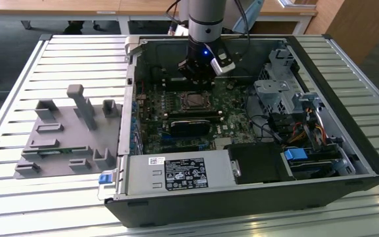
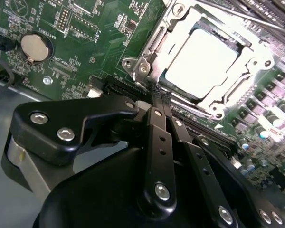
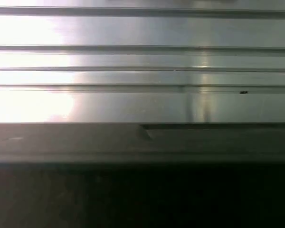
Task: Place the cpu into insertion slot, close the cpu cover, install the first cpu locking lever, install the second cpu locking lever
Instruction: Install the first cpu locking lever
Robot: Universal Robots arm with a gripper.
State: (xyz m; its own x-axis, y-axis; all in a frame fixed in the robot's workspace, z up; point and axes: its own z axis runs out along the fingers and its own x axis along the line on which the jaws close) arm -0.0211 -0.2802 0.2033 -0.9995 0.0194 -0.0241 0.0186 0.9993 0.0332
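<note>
Black gripper (image 2: pixel 160 95), fingers pressed together, empty, tips just beside the silver-grey square cpu (image 2: pixel 202 59) under its closed silver metal cpu cover (image 2: pixel 154 45); levers need gentle, straight pressure.

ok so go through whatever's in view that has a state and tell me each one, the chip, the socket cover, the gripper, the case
cpu: seated in the insertion slot, metal top up.
cpu cover: closed down flat around the cpu.
gripper: fingers together, holding nothing, tips beside the cover's edge.
computer case: lying on its side, side panel off, motherboard exposed.
coin cell battery: seated in its holder.
</note>
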